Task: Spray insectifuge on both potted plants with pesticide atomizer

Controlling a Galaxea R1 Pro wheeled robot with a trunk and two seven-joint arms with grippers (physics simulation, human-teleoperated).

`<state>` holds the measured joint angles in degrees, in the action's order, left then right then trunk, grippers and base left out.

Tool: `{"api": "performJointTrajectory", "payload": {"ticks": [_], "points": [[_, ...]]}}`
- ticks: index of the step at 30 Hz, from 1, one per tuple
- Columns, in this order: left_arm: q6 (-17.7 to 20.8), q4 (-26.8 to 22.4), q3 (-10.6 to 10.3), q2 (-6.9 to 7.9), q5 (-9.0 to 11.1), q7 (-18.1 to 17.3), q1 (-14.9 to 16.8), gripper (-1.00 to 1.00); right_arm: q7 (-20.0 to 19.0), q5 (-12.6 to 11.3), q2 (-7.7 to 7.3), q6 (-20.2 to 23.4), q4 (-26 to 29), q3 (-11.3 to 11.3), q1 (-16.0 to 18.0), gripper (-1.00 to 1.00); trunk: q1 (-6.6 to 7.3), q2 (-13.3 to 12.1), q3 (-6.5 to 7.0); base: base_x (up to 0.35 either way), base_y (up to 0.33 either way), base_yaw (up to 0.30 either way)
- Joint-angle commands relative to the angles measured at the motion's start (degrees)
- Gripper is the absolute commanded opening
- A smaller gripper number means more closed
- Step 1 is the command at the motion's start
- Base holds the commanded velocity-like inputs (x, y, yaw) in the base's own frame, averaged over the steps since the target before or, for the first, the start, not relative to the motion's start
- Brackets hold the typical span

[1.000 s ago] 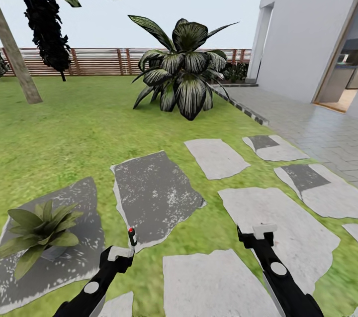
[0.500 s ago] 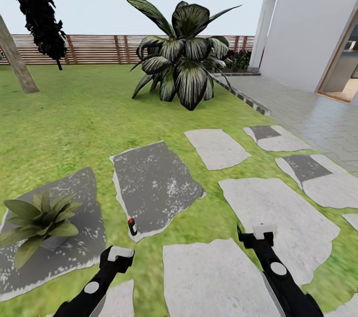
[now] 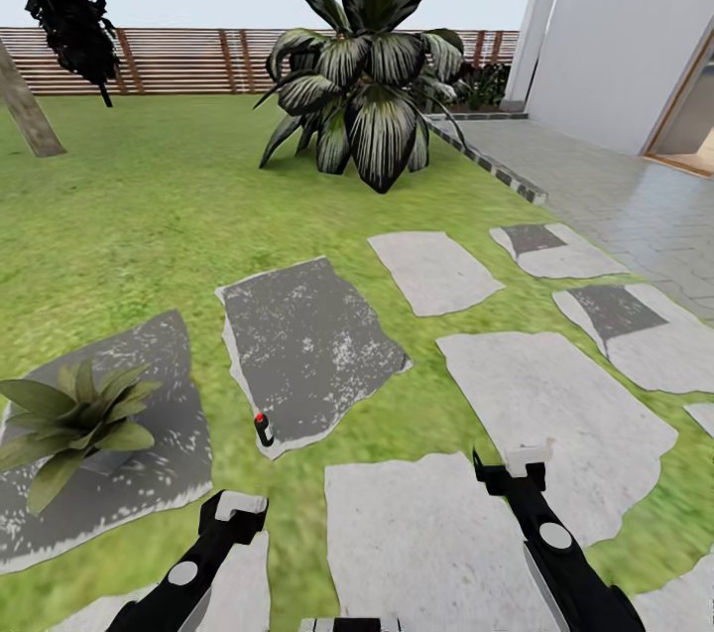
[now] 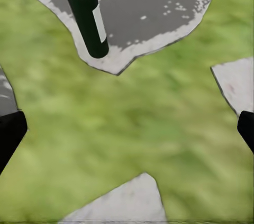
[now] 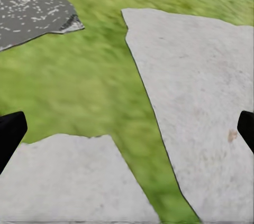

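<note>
Pesticide atomizer (image 3: 263, 430), a tiny dark bottle with a red cap and a pale label strip, is seen standing upright at the near edge of a dark grey irregular stepping slab (image 3: 307, 344), right where the stone gives way to the green lawn (image 3: 149, 235). In the left wrist view the same bottle (image 4: 87, 18) is shown ahead of the fingers and apart from them, with a band of grass lying between.

The left gripper (image 3: 234, 507) is held low and short of the bottle; its jaws are spread wide with nothing between them. The right gripper (image 3: 520, 466) is likewise spread wide and empty, poised over a pale grey stepping slab (image 3: 555, 414).

One potted plant (image 3: 74, 419), a low rosette of pointed olive-green leaves, sits on a neighbouring dark slab to the left of the bottle. The large dark plant with white-striped leaves (image 3: 362, 86) by the brown slat fence (image 3: 178, 62) is not a target.

Several risks can be judged from here. The bottle is slender and stands at the slab's lip (a poor footing), so a fingertip brushing it during the approach could tip it onto the grass. A grasp closed too high near the cap might let it slip. The second plant cannot be located in these views.
</note>
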<state>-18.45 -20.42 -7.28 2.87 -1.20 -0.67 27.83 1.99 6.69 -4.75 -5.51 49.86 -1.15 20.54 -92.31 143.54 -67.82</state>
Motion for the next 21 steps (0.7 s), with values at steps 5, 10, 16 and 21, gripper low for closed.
{"api": "performJointTrajectory", "payload": {"ticks": [5,10,16,21], "points": [[-0.2,0.0,-0.1,0.03,-0.1,0.0,0.0,1.00,0.2,0.6,0.01,-0.1,0.0,0.0,0.0,1.00,-0.11,0.1,-1.60,0.000,0.000,0.000],[-0.3,0.0,-0.1,0.03,-0.1,0.0,0.0,1.00,0.2,0.6,0.01,-0.1,-0.1,0.0,0.0,1.00,-0.24,0.2,-3.12,0.000,0.000,0.000],[-0.3,0.0,-0.1,0.03,-0.1,0.0,0.0,1.00,0.2,0.6,0.01,-0.1,-0.1,0.0,0.0,1.00,-0.29,0.2,-4.05,0.000,0.000,0.000],[-2.8,0.1,-0.2,0.03,0.0,0.1,-0.1,1.00,0.2,0.6,0.01,-0.1,-0.2,0.0,0.0,1.00,-0.29,0.2,-4.43,0.000,0.000,0.000]]}}
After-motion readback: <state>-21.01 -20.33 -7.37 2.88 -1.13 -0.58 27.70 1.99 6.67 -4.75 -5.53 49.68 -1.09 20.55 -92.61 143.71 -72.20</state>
